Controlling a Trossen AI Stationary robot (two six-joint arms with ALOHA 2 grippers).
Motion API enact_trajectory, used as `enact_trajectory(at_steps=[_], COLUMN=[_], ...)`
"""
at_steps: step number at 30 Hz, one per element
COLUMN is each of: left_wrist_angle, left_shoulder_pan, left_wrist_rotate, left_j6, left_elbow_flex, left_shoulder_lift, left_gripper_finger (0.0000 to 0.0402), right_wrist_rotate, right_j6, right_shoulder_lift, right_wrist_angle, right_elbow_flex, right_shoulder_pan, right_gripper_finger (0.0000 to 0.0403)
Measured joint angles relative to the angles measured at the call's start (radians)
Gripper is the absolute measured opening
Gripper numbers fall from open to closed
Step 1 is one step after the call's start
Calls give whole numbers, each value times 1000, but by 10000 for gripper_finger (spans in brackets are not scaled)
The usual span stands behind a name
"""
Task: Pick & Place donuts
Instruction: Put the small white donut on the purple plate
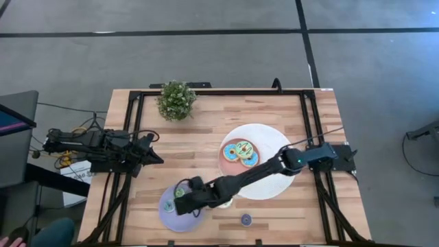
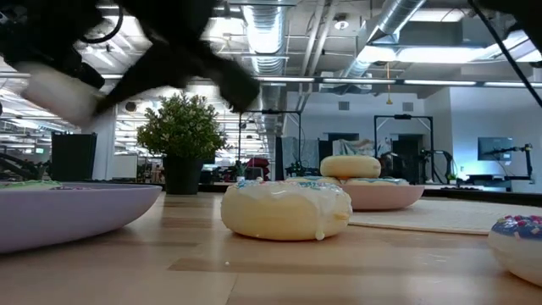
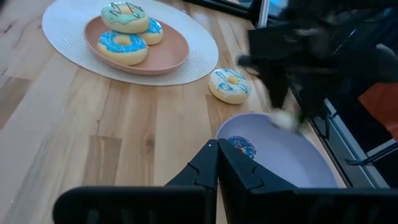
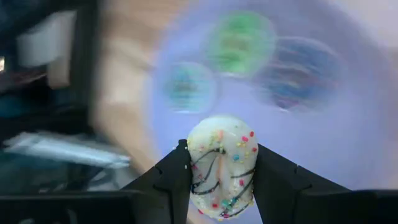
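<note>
My right gripper [image 4: 219, 167] clenches a sprinkled white donut [image 4: 222, 163] over the lavender plate [image 1: 171, 214]; left gripper [image 3: 217, 163] sits closed

Both arms are matte black, jointed, with angular black fingers [image 4: 171, 180] and trailing cables.

right gripper [image 1: 180, 194] above lavender plate [image 1: 180, 214]

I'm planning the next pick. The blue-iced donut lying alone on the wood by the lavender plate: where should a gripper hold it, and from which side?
Probably from straight above, fingers closing on opposite sides of its outer rim. The blue-iced donut lies flat, icing up, on bare wood apart from the lavender plate, so its sides are free.
</note>
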State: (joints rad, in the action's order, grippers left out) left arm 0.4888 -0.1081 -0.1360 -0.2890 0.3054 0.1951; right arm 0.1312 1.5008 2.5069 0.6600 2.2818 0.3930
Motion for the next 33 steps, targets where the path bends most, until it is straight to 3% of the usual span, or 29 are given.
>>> enact_trajectory(at_steps=[3, 9, 27, 33], left_wrist_angle=[1, -6, -6, -6], left_shoulder_pan=[0, 0, 0, 0], left_wrist_rotate=[-4, -19, -43, -42], left_j6=[0, 16, 16, 15], left_elbow_flex=[0, 0, 0, 0], left_shoulder_lift=[0, 0, 0, 0], left_gripper_finger=[0, 0, 0, 0], right_wrist_rotate=[-6, -3, 23, -48], right_j6=[108, 165, 140, 91], right_shoulder_lift=[3, 16, 17, 18], right_wrist_angle=[4, 42, 105, 76], right_elbow_flex=[-20, -26, -26, -26], right_shoulder_pan=[13, 26, -5, -9], right_gripper_finger=[136, 139, 209, 220])
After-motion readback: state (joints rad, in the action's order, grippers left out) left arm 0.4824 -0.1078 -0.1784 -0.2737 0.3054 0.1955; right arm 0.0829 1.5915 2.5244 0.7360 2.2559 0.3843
